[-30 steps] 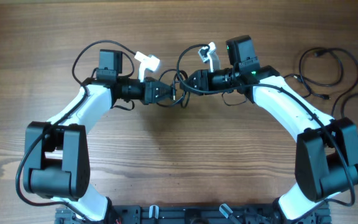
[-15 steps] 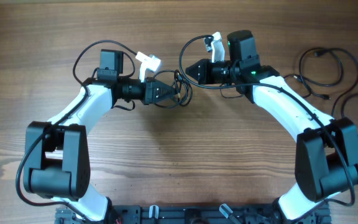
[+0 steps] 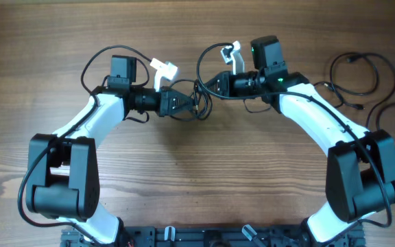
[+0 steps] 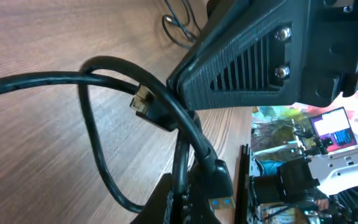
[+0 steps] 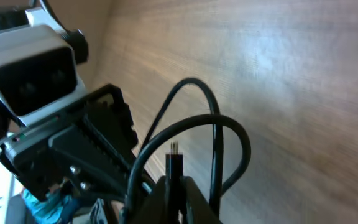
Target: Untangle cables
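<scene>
A small knot of thin black cables (image 3: 199, 95) hangs between my two grippers near the table's middle back. My left gripper (image 3: 187, 103) is shut on one cable (image 4: 185, 134) just behind its blue-tongued USB plug (image 4: 219, 200); its tips (image 4: 185, 190) pinch the cord at the bottom of the left wrist view. My right gripper (image 3: 210, 85) faces it from the right, jaws shut (image 5: 174, 186) on a slim black plug end (image 5: 174, 160). Two cable loops (image 5: 219, 127) arch just beyond that plug. Both grippers stand a few centimetres apart, tips pointing at each other.
More thin black cables lie in loose loops at the far right of the table (image 3: 354, 72), with another loop (image 3: 389, 113) beside the right arm's elbow. The right gripper's black body (image 4: 253, 68) fills the upper left wrist view. Thicker robot wires (image 3: 98, 62) arc over each wrist.
My right gripper has closed on the plug end, after drawing back up and right and then dipping toward the knot again. The left arm and its grip have stayed the same.
</scene>
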Available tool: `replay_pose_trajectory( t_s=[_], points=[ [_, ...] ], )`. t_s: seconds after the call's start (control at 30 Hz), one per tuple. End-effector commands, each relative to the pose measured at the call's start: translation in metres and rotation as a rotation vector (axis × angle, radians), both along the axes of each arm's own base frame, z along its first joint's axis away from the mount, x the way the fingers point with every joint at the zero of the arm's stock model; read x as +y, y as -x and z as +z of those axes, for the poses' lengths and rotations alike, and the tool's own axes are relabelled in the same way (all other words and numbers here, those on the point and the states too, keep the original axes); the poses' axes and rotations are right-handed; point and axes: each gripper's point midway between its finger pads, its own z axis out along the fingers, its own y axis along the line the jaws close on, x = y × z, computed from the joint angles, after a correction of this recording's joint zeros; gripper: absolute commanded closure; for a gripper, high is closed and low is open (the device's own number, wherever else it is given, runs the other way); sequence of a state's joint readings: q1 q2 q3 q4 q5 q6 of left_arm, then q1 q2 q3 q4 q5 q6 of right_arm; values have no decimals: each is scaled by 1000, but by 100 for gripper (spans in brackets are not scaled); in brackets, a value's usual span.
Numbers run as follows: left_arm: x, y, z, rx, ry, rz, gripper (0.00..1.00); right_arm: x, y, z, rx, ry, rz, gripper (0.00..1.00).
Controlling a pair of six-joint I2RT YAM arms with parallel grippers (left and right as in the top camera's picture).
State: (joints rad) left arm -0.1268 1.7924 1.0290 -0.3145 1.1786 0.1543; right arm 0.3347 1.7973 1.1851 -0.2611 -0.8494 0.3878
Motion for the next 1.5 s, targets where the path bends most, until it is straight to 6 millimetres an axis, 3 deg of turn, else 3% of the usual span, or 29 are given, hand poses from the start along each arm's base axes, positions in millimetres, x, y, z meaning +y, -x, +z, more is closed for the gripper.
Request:
replay_pose_trajectory(
  t_s=[0.0, 0.17, 0.37, 0.53, 0.63, 0.8, 0.9, 1.0, 1.13, 1.47],
  points=[
    [-3, 2, 10, -38, 36, -28, 96, 4, 21, 5, 25, -66, 110, 82],
    [-3, 0, 9, -7, 34, -10, 95, -3, 26, 24, 43, -127, 121, 77],
    [-3, -5, 12, 38, 43, 18, 96, 16, 49, -8, 68, 56, 133, 76],
    [-1, -9, 6, 63, 12, 51, 96, 23, 49, -12, 46, 94, 124, 84],
    [-1, -9, 6, 63, 10, 52, 96, 19, 43, -13, 43, 105, 99, 83],
    [13, -28, -19, 159, -134, 224, 96, 8, 34, -13, 65, 100, 52, 71],
    [24, -37, -32, 232, -202, 333, 96, 6, 31, -16, 43, 124, 45, 47],
    [24, -37, -32, 254, -200, 346, 96, -1, 23, -22, 16, 180, 9, 48],
    [24, -37, -32, 268, -197, 352, 96, 2, 22, -21, 5, 175, 9, 58],
    [22, -35, -30, 327, -172, 366, 96, 3, 9, -32, -37, 290, -98, 58]
  ],
)
